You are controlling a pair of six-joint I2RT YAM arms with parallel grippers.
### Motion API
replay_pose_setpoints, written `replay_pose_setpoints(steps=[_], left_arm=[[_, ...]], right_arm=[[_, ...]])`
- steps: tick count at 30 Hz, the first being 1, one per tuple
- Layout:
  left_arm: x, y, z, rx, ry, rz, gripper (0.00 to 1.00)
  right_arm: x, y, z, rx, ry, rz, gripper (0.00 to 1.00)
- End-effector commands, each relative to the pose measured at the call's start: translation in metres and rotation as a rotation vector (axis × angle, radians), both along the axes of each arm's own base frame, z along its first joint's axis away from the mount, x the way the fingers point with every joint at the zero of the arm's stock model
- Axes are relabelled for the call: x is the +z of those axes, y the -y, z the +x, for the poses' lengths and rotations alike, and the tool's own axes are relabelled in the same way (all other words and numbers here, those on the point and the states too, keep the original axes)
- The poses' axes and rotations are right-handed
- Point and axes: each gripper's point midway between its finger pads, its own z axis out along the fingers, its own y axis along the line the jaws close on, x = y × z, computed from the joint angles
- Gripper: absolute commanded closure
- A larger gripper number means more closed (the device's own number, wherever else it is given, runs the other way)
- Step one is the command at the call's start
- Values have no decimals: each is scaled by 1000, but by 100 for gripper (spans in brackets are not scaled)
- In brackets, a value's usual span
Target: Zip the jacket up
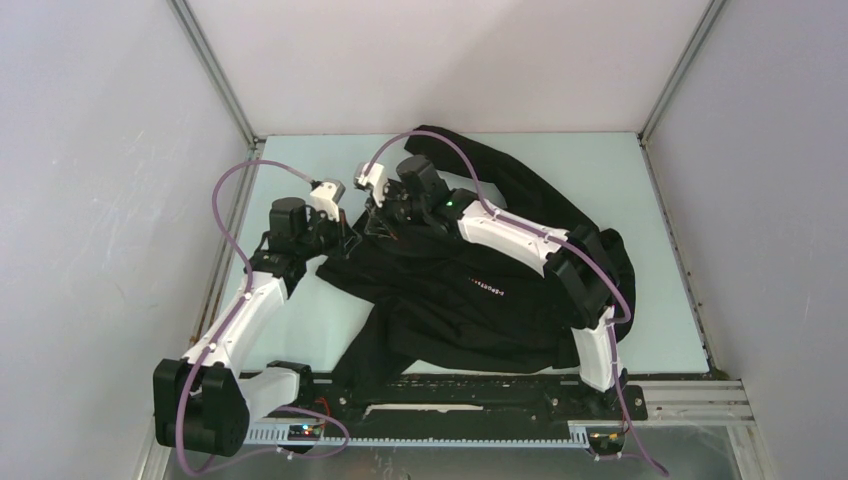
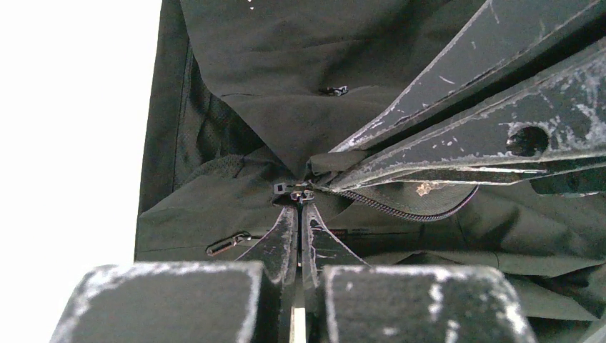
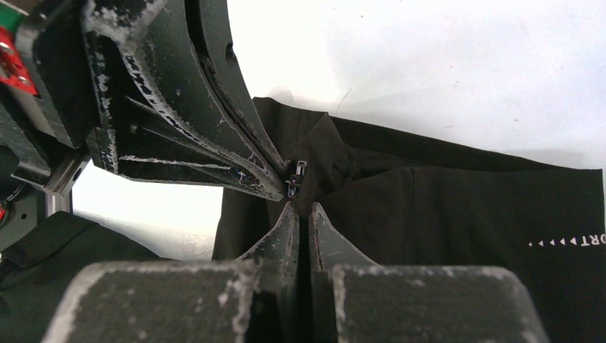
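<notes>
The black jacket (image 1: 480,290) lies crumpled on the table, with pale lettering (image 1: 487,288) on its chest. Both grippers meet at its far-left edge. My left gripper (image 1: 352,228) is shut, and in the left wrist view its tips (image 2: 300,205) pinch the small metal zipper slider (image 2: 294,190). An unjoined run of zipper teeth (image 2: 429,212) curves off to the right. My right gripper (image 1: 383,212) is shut on the jacket fabric right beside the slider; in its own view its tips (image 3: 301,209) sit just under the slider (image 3: 295,175). The lettering also shows in the right wrist view (image 3: 572,241).
The pale green table (image 1: 300,330) is walled in by grey panels and metal corner posts (image 1: 215,75). A pocket zipper pull (image 2: 227,244) lies on the fabric left of my left fingers. The right arm (image 1: 520,235) lies across the jacket. Purple cables (image 1: 235,180) loop above the arms.
</notes>
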Motion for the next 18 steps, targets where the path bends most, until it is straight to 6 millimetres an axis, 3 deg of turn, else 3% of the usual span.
replay_pose_setpoints(steps=[1,18], left_arm=[[6,4,-3,-33,42,3,100],[7,5,-4,-35,57,20,100]], right_arm=[[18,-12,6,2,50,24,100],[15,-18,7,18,78,-40,100]])
